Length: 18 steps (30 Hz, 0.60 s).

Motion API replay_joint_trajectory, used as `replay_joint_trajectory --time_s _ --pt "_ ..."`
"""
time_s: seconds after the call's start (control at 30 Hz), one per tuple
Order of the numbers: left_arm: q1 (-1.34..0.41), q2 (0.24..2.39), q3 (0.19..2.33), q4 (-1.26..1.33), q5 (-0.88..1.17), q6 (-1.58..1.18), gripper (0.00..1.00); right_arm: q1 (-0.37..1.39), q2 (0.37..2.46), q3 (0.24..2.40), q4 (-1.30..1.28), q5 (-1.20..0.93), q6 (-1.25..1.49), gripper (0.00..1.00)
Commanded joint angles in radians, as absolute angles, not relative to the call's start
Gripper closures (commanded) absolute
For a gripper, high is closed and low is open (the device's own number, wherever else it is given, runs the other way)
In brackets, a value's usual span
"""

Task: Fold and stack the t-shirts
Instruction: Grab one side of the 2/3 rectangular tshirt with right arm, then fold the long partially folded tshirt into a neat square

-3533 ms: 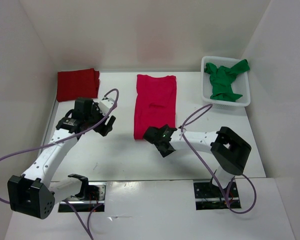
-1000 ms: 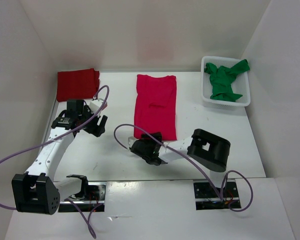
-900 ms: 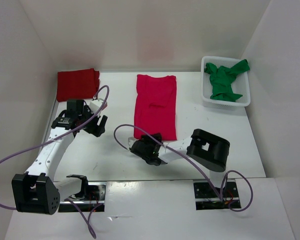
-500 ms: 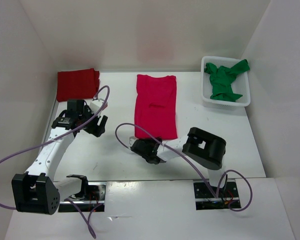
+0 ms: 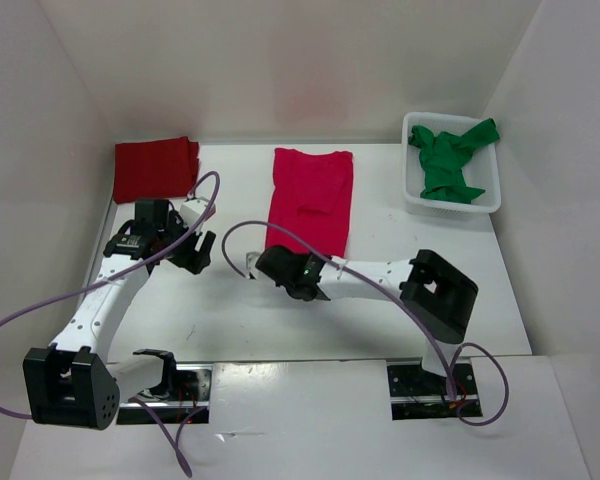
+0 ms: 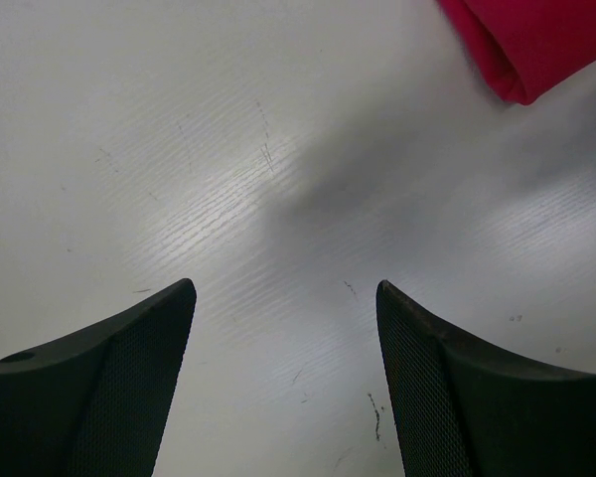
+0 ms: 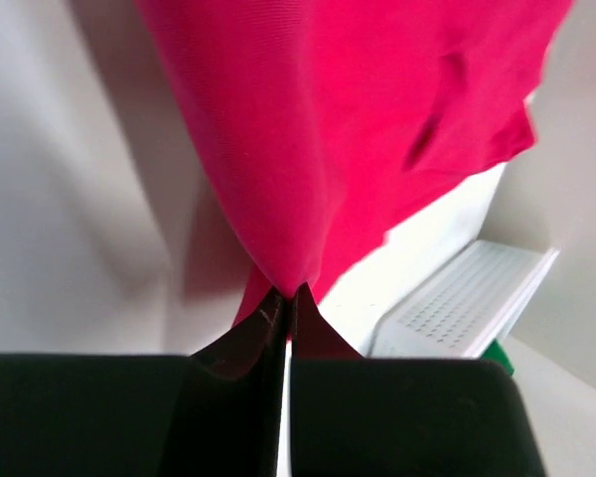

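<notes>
The crimson t-shirt point(image 5: 312, 195) lies folded lengthwise at the table's middle. My right gripper point(image 5: 277, 264) is at its near edge. In the right wrist view the right gripper point(image 7: 290, 294) is shut on a pinch of the crimson t-shirt point(image 7: 348, 119), which rises from the jaws. The dark red t-shirt point(image 5: 155, 168) lies folded at the back left. The green t-shirt point(image 5: 450, 160) sits crumpled in the white basket point(image 5: 454, 205). My left gripper point(image 5: 197, 250) hovers left of the crimson shirt. In the left wrist view the left gripper point(image 6: 284, 290) is open over bare table, with a crimson corner point(image 6: 536, 40) at top right.
The white basket point(image 7: 467, 298) shows beyond the lifted cloth in the right wrist view. White walls enclose the table on the left, back and right. Purple cables loop over both arms. The arm bases stand at the near edge.
My right gripper has shut on the crimson shirt's near edge and pulled it up and slightly back; its elbow swung right. The left arm has moved slightly.
</notes>
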<state>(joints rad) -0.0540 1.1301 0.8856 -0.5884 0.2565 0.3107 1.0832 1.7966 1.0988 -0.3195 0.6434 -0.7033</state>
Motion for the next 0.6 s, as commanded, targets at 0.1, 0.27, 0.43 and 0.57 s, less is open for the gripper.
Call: replay_joint_trajectory --time_s 0.1,0.27,0.43,0.57 --pt "-0.057 1.120 0.910 -0.588 0.282 0.305 0.19 0.990 1.724 1.248 -0.448 0.568 -0.850 1.00" --pt "-0.057 1.129 0.910 -0.588 0.282 0.314 0.19 0.901 1.746 1.284 -0.419 0.528 -0.906 1.00" --pt "-0.057 1.138 0.910 -0.588 0.282 0.314 0.19 0.858 1.796 1.368 -0.384 0.528 -0.982 1.00" --pt "-0.057 1.147 0.919 -0.588 0.282 0.314 0.19 0.833 1.841 1.451 -0.383 0.505 -1.003 1.00"
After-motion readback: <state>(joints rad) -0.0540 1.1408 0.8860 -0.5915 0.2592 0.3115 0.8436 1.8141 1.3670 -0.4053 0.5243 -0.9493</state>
